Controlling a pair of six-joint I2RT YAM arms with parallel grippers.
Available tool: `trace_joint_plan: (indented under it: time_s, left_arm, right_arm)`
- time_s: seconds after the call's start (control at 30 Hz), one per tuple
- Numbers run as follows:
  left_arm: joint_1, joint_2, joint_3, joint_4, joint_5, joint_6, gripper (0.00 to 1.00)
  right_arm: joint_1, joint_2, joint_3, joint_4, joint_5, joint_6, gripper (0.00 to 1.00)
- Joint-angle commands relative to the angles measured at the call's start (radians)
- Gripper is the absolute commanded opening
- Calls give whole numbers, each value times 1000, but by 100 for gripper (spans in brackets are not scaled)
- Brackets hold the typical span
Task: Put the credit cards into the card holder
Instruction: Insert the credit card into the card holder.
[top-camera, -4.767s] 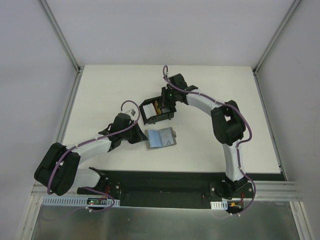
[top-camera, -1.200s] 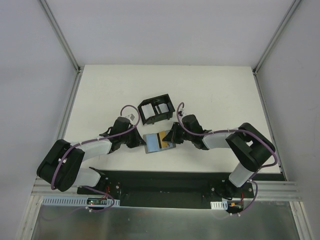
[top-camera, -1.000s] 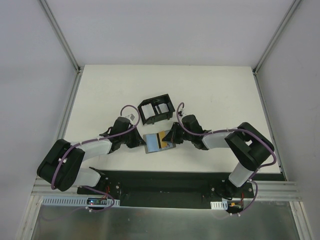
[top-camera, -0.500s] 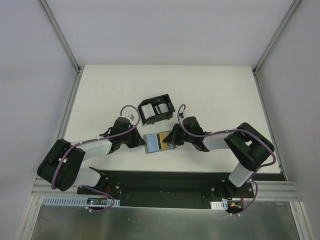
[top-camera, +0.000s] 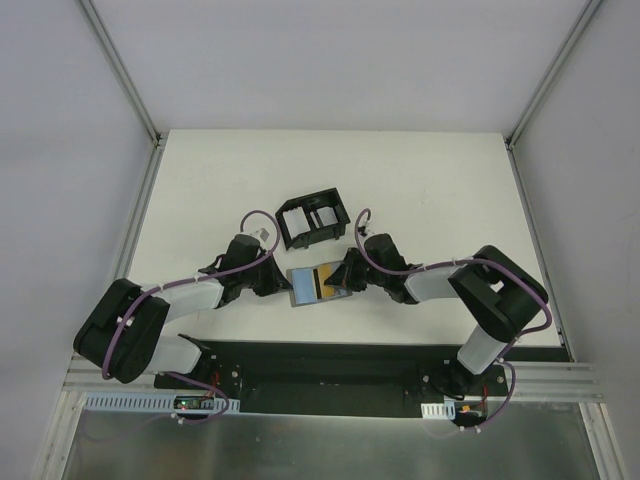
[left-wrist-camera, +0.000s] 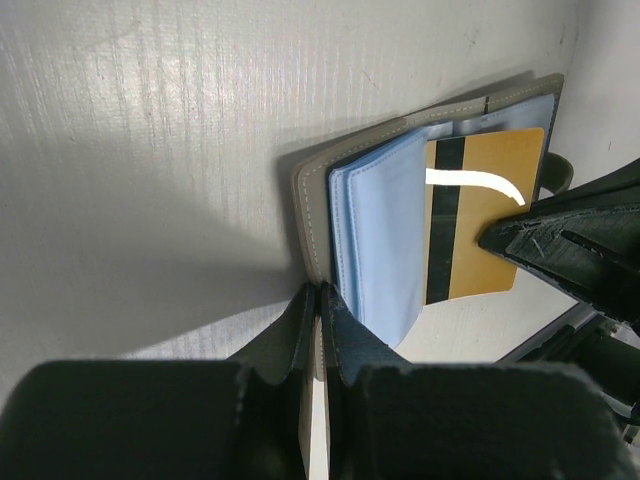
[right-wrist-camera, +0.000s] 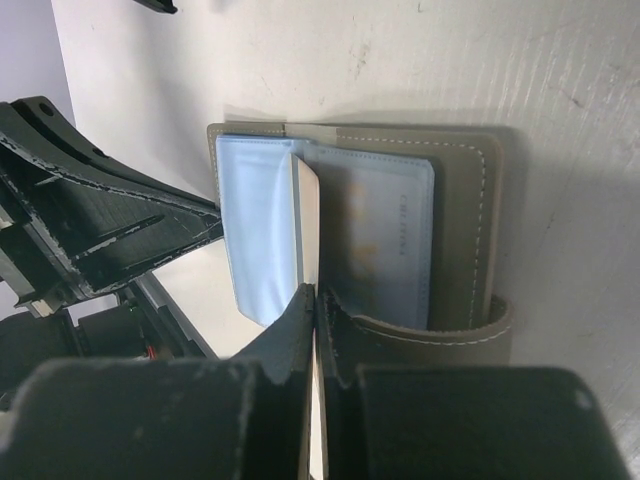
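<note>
The left pincer (left-wrist-camera: 318, 297) pinches the holder (left-wrist-camera: 312, 190) at its edge to steady it open. The right pincer (right-wrist-camera: 314, 295) pinches the gold card (left-wrist-camera: 487, 215), aimed into a blue pocket (left-wrist-camera: 385, 240).

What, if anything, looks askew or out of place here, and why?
Nothing is spilled or damaged. The gold card sticks partly out of the open wallet, gripped by the right pincer while the left pincer clamps the wallet's edge. The black tray beyond sits at an angle.

A black tray (top-camera: 291, 238) with dividers sits at an angle near the middle of a white table (top-camera: 430, 180). Metal rails (top-camera: 121, 70) and grey walls (top-camera: 320, 60) surround it.
</note>
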Motion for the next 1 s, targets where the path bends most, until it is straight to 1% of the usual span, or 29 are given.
trace_joint_plan:
  time_s: [0.0,0.1,0.4,0.6,0.87,0.97]
  left_arm:
    - [5,-25,-15,7,12,0,0]
    - [5,-31,-21,5,9,-3,0]
    - [5,-23,-13,7,12,1,0]
    - [5,-22,-13,7,12,0,0]
    - [5,-26,-18,8,8,-2,0]
    - [5,-28,-18,7,9,0,0]
  right_arm:
    - [5,-10,-13,-72,64,-13,1]
    - [1,-15,7,-153,104,-58,0]
    - [23,11,24,-222,118,-68,0]
    - [26,83,96,-238,44,-64,0]
    - [21,64,126,-270,57,-82,1]
    - [20,5,99,-306,124,-94,1]
